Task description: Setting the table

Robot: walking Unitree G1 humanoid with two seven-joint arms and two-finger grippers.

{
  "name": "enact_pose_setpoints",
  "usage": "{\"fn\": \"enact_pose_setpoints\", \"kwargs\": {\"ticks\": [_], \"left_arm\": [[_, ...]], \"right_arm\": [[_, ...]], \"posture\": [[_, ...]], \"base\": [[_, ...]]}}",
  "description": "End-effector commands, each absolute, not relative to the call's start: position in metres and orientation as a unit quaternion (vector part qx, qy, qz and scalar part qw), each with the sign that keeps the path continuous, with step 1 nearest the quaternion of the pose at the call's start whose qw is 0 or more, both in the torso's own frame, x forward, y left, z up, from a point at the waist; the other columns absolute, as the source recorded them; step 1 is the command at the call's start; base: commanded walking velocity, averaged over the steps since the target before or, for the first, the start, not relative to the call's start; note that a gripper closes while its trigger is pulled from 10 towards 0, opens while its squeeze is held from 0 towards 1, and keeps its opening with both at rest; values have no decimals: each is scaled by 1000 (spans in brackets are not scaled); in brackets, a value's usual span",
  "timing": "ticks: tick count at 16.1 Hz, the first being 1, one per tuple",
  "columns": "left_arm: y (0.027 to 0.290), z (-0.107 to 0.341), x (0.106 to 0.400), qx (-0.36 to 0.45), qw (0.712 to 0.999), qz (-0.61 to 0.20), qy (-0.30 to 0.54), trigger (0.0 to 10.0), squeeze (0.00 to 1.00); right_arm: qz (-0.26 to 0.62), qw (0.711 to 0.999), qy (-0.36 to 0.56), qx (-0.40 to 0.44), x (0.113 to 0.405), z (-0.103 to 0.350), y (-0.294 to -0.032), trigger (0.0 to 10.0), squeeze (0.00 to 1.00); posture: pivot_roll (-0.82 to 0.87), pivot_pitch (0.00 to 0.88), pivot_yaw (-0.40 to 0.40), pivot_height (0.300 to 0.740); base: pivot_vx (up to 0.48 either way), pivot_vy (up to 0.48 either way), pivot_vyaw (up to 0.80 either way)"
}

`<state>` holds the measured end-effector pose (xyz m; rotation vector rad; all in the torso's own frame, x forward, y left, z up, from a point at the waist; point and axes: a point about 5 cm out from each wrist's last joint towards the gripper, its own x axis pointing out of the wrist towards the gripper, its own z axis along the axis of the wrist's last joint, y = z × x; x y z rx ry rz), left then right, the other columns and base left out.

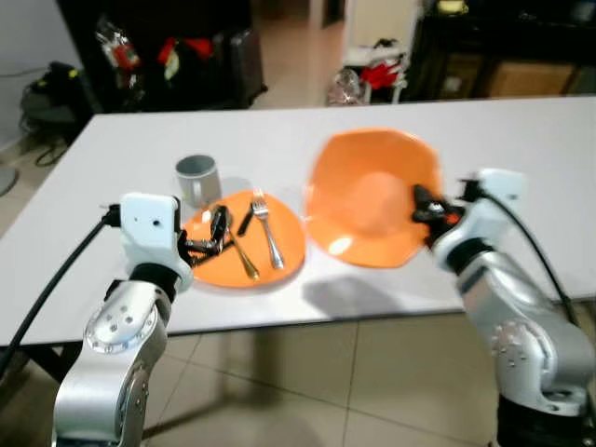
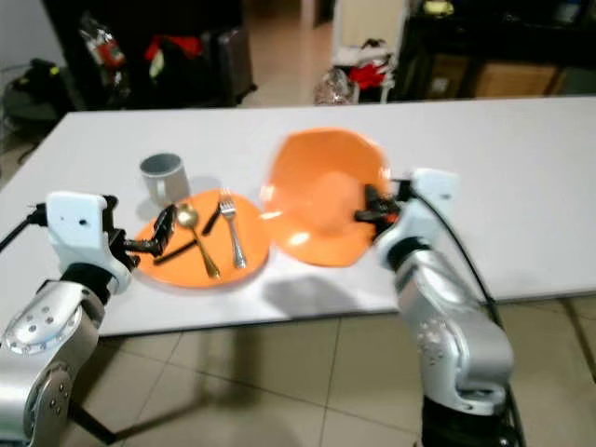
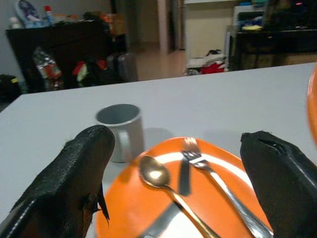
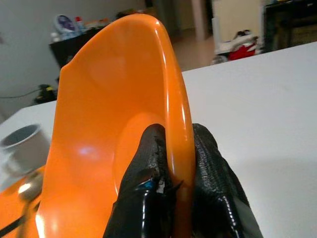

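A long white table (image 1: 521, 158) stretches across the scene, with a tiled floor (image 1: 307, 391) in front of it and dark furniture and bags along the far wall.

The right gripper (image 1: 424, 209) holds an orange plate (image 1: 368, 196) by its right rim. The plate is lifted off the table and tipped up nearly on edge, its hollow face turned toward the robot. In the right wrist view the two black fingers (image 4: 143, 198) are clenched on the plate's rim, one on each side of it. A shadow falls on the table beneath the raised plate.

To the left of it, near the table's near edge, a second orange plate (image 1: 289, 251) lies flat on the table. On this flat plate rest a silver fork (image 1: 265, 228), with its tines pointing to the far side, and a gold spoon (image 2: 197, 238) to the left of the fork. A dark utensil (image 2: 210, 219) lies between them; it cannot be told what it is.

The left gripper (image 1: 212, 237) is over the left part of the flat plate. Its fingers (image 3: 74, 173) are spread apart and released, holding nothing, with the spoon and fork seen between them.

A grey mug (image 1: 197, 177) stands upright on the table just beyond the flat plate, on its far left side.
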<state>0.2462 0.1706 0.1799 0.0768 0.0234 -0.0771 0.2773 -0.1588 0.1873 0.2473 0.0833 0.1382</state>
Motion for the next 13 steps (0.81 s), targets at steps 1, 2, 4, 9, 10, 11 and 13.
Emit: {"fn": "enact_pose_setpoints", "kwargs": {"ticks": [1, 2, 4, 9, 10, 11, 13], "left_arm": [[176, 183, 245, 45, 999, -29, 8, 10000, 0], [177, 183, 245, 45, 999, -29, 8, 10000, 0], [176, 183, 245, 46, 999, -29, 7, 10000, 0], [178, 183, 244, 50, 998, -25, 4, 10000, 0], [178, 183, 243, 50, 998, -24, 3, 10000, 0], [179, 183, 243, 50, 998, -24, 3, 10000, 0], [179, 183, 242, 51, 998, -21, 2, 10000, 0]], "right_arm": [[103, 986, 17, 127, 278, 198, -146, 10000, 0], [105, 986, 17, 125, 278, 198, -146, 10000, 0], [105, 987, 16, 123, 279, 198, -146, 10000, 0], [119, 986, 16, 117, 281, 197, -142, 10000, 0], [125, 985, 16, 115, 282, 197, -140, 10000, 0], [128, 985, 17, 111, 283, 197, -140, 10000, 0], [137, 986, 18, 95, 285, 197, -137, 10000, 0]], "posture": [[-60, 0, 5, 740], [-58, 0, 4, 740], [-58, 0, 3, 740], [-46, 0, -11, 740], [-43, 0, -14, 740], [-41, 0, -16, 740], [-38, 0, -20, 740]], "base": [[394, 0, 0], [398, 0, 0], [394, 0, 0], [393, 0, 0], [394, 0, 0], [394, 0, 0], [394, 0, 0]]}}
